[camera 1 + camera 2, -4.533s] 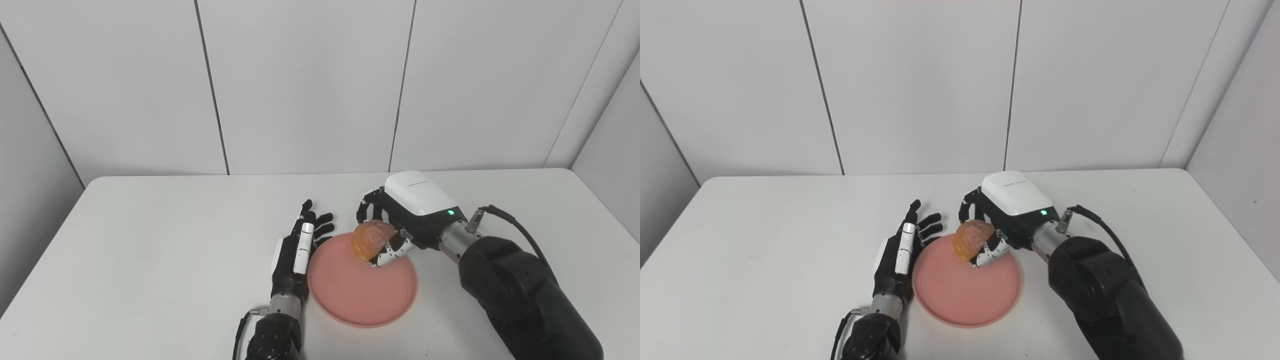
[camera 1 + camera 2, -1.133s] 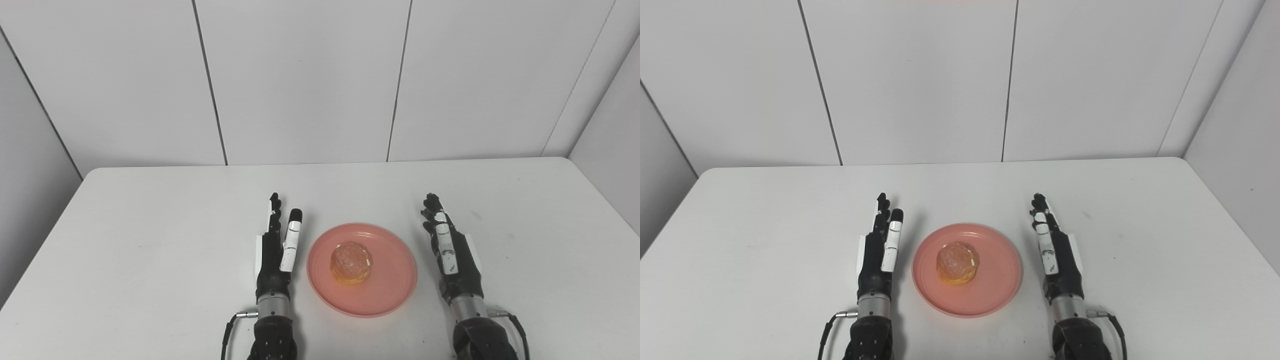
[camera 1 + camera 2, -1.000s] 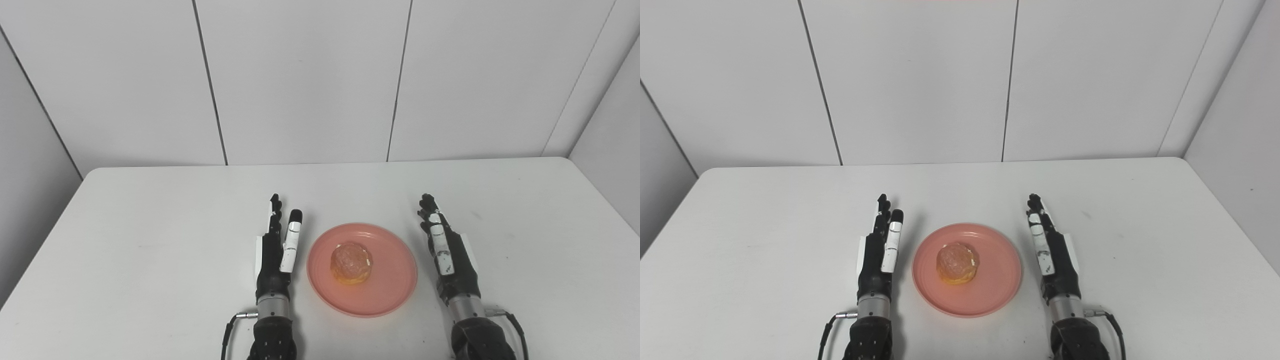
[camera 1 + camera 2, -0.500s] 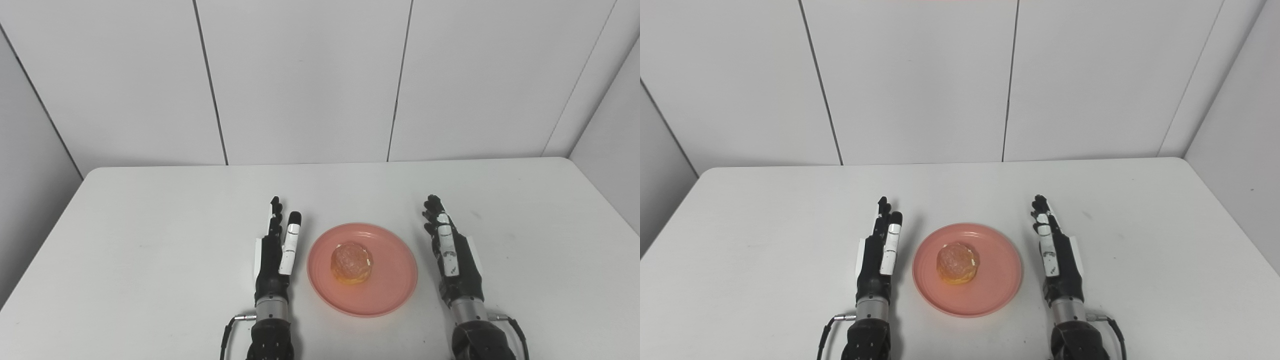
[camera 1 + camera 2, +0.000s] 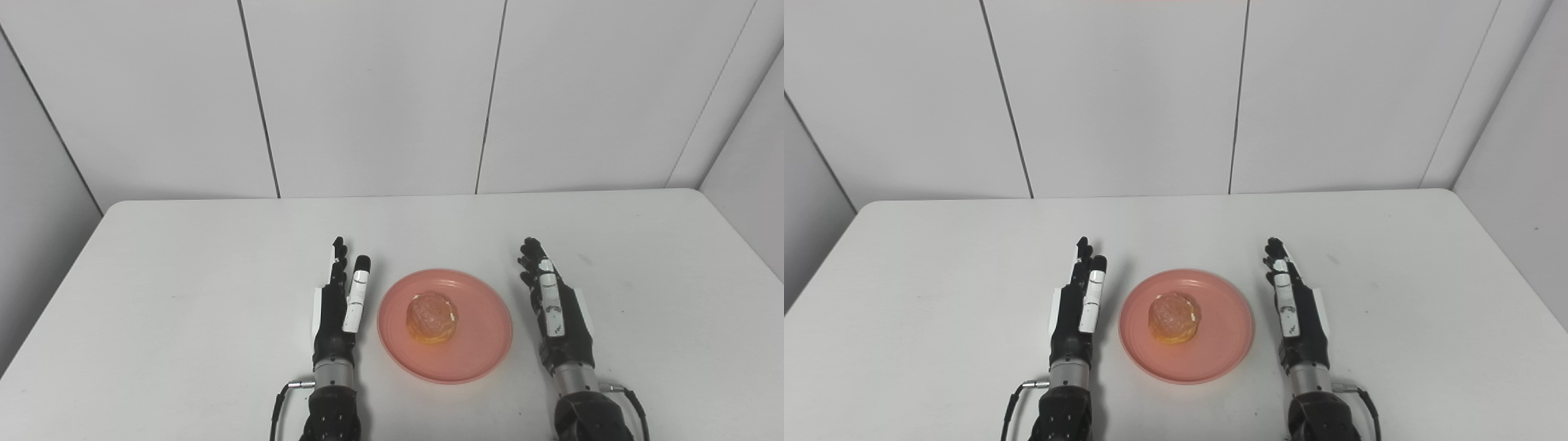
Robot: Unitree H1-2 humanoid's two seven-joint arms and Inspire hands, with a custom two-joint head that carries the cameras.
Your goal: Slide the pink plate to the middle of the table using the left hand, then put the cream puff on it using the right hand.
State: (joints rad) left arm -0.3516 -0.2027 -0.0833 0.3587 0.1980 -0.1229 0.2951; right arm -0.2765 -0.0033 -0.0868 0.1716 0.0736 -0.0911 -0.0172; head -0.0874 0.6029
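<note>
Cream puff [image 5: 432, 316] sits centred on the pink plate [image 5: 484, 349] mid-counter [image 5: 184, 306], so the left hand [image 5: 338, 312] and right hand [image 5: 558, 315] flank it, fingers straight, empty, apparently finished.

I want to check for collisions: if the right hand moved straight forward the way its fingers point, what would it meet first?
Probably nothing: the right hand points toward the table's far edge, beside the pink plate, over bare tabletop.
</note>
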